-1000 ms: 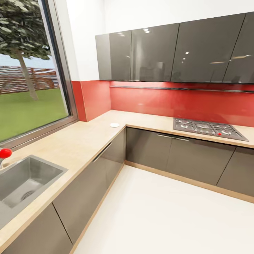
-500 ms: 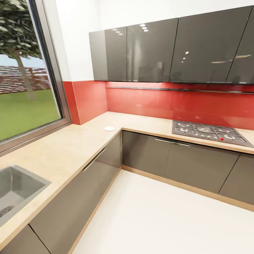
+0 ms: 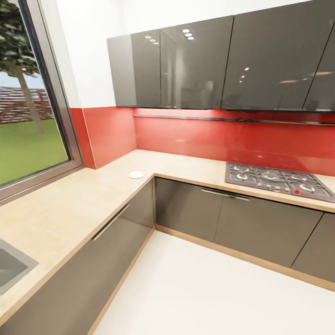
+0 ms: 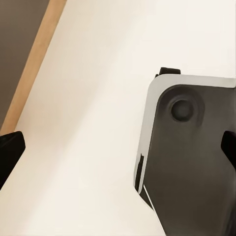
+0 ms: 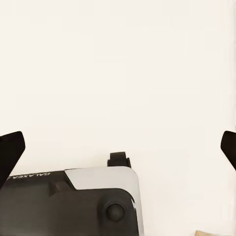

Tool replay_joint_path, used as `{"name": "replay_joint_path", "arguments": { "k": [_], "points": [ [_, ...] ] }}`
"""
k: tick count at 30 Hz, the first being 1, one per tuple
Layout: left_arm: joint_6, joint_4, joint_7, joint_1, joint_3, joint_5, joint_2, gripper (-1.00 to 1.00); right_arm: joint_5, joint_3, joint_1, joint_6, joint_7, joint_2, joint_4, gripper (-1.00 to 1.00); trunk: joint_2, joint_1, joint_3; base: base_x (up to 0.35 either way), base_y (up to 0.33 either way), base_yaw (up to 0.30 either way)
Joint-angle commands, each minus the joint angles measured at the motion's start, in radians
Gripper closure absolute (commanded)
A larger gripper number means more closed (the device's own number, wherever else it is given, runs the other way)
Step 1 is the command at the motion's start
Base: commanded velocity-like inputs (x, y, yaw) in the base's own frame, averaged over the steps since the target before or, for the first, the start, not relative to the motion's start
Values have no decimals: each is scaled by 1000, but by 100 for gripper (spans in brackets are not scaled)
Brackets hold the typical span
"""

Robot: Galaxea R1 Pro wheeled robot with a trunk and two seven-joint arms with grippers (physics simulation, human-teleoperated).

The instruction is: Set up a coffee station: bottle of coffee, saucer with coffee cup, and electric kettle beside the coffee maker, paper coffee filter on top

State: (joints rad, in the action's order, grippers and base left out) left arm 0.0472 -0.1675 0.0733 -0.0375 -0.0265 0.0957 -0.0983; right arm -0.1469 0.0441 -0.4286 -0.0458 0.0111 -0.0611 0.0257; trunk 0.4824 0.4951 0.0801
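A small flat white disc (image 3: 136,174), shaped like a saucer, lies on the beige countertop (image 3: 70,209) near the inner corner. The coffee maker, coffee bottle, filter, cup and kettle are out of view. In the left wrist view my left gripper (image 4: 118,150) is open, its dark fingertips (image 4: 10,152) at the picture's two sides, with pale floor and the robot's base (image 4: 191,162) beyond. My right gripper (image 5: 118,150) is open too, one of its fingertips (image 5: 11,147) at the picture's edge, over the floor and the base (image 5: 73,201).
An L-shaped counter with grey cabinet fronts (image 3: 186,209) runs along the window wall and the red backsplash. A gas hob (image 3: 277,179) sits at the right, a sink corner (image 3: 11,267) at the lower left. Grey wall cabinets (image 3: 195,65) hang above. White floor (image 3: 209,288) spreads in front.
The camera has moved forward: the left side of the picture has slid left, the sink has nearly left the frame and the red tap knob is gone from view. Nothing on the counter has moved.
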Motion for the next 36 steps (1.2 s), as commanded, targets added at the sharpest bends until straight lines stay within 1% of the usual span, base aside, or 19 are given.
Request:
{"name": "replay_joint_path", "arguments": {
  "k": [1,36],
  "points": [
    [3,1,0,-1,-1,10,0,-100,-10,5,0,-5,1,0,2,-100,2,1,2,314,-170,0],
    [3,2,-1,0,-2,10,0,-100,-10,5,0,-5,1,0,2,-100,2,1,2,294,-196,0]
  ]
}}
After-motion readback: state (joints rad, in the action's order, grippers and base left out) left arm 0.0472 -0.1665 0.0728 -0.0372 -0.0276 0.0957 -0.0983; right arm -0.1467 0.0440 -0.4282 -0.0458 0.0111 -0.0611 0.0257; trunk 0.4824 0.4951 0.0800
